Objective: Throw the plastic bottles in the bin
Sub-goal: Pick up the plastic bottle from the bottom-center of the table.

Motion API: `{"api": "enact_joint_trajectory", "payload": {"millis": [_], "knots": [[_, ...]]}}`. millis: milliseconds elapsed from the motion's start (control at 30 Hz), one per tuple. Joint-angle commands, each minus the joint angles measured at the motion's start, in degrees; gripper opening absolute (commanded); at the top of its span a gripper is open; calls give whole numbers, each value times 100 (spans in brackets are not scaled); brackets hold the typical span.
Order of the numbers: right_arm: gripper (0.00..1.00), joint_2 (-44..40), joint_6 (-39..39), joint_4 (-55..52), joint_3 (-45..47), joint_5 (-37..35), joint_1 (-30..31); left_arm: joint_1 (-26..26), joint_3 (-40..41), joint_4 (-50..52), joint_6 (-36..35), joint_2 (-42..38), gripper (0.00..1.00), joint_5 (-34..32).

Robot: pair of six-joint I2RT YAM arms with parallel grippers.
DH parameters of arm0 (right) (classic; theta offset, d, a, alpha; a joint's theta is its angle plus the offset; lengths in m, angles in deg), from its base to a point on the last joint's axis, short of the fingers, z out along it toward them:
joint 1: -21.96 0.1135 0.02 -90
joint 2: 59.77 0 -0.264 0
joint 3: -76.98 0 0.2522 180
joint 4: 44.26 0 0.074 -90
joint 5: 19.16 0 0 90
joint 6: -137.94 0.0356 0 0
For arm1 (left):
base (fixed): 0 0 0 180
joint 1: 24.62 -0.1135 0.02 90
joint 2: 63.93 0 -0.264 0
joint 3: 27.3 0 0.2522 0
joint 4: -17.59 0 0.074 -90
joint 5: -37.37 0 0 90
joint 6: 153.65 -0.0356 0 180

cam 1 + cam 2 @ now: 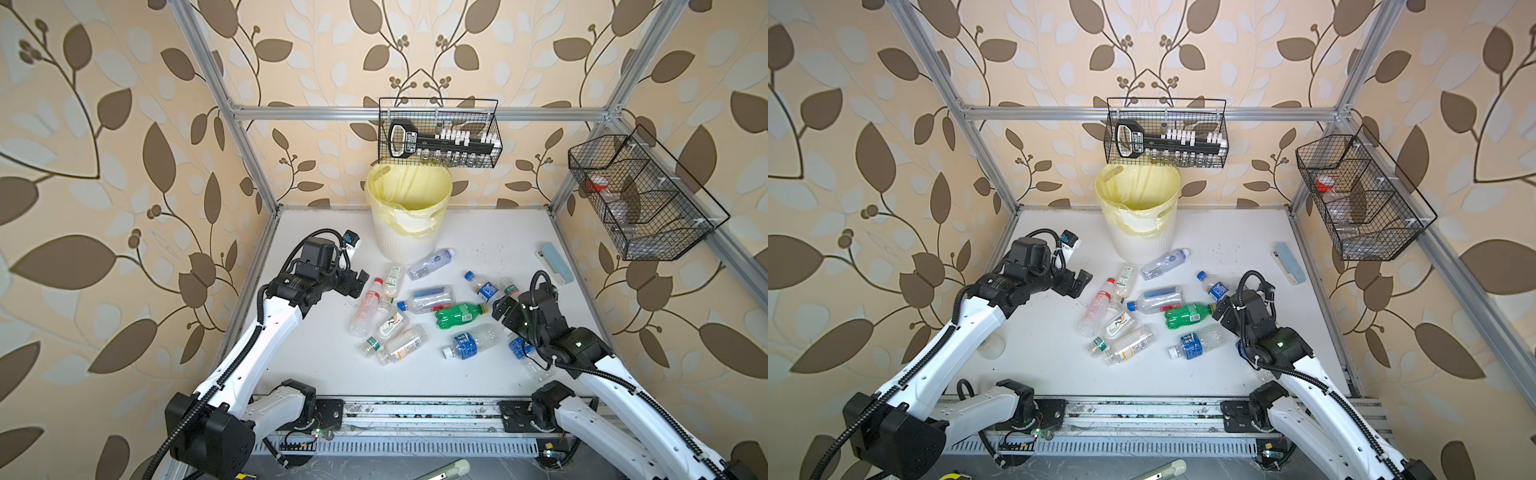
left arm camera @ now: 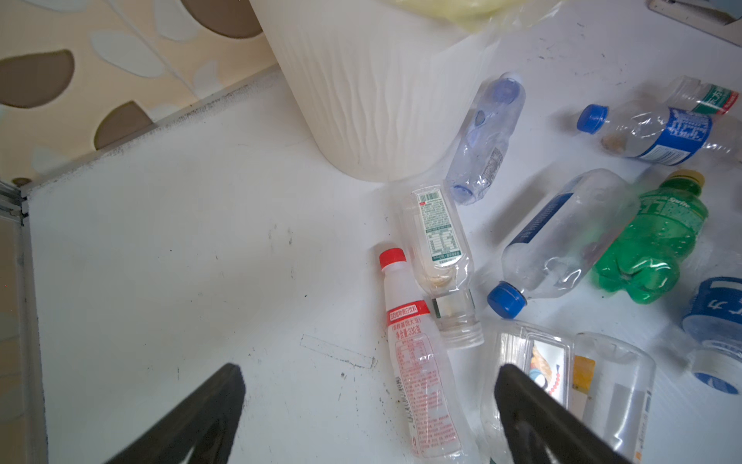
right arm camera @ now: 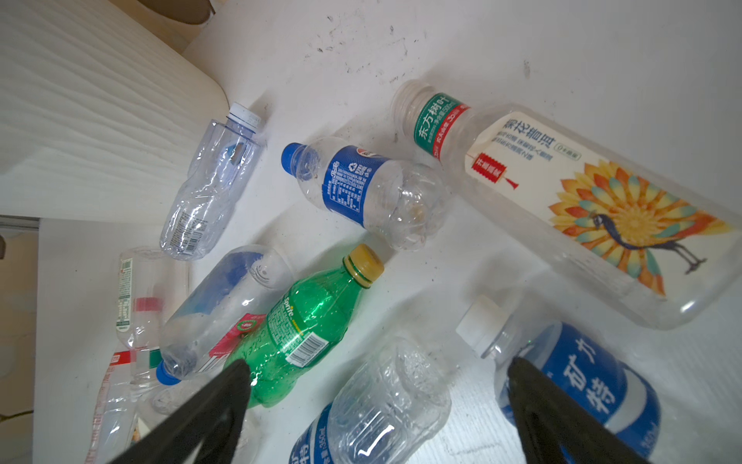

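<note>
White table (image 1: 299,361) lies bare left of the bottles (image 1: 459,316); left fingers (image 2: 213,401) and right fingers (image 3: 217,401) wide, seemingly empty.

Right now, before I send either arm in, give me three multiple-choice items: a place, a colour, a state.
1. Where does the bin stand? A) at the back of the table, below the wire basket; B) between the arm bases; C) inside a basket.
2. The green Sprite bottle's cap is: A) red; B) yellow; C) blue.
3. The left tool is: A) shut on a bottle; B) open, empty; C) shut, empty.
1 A: it stands by the back edge under the basket. 2 B: the right wrist view shows yellow. 3 B: its fingers stand wide apart, gripping nothing.
</note>
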Motion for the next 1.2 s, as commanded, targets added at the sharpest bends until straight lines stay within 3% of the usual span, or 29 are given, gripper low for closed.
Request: {"api": "enact_joint_trajectory", "payload": {"millis": [0, 367, 533, 933, 1167], "knots": [[100, -89, 834, -222, 259, -205, 245, -103, 254, -552, 5, -248, 99, 117], [100, 291, 1911, -157, 472, -339, 1113, -806, 1001, -1067, 153, -229, 99, 605], [100, 488, 2650, -314, 436, -617, 1613, -1312, 902, -1044, 431, -49, 99, 742], [100, 859, 3834, -49, 632, -829, 2361, -1491, 875, -812, 305, -67, 99, 942], [94, 1280, 4052, 549, 805, -731, 2654, -1729, 854, -756, 324, -39, 99, 1089]]}}
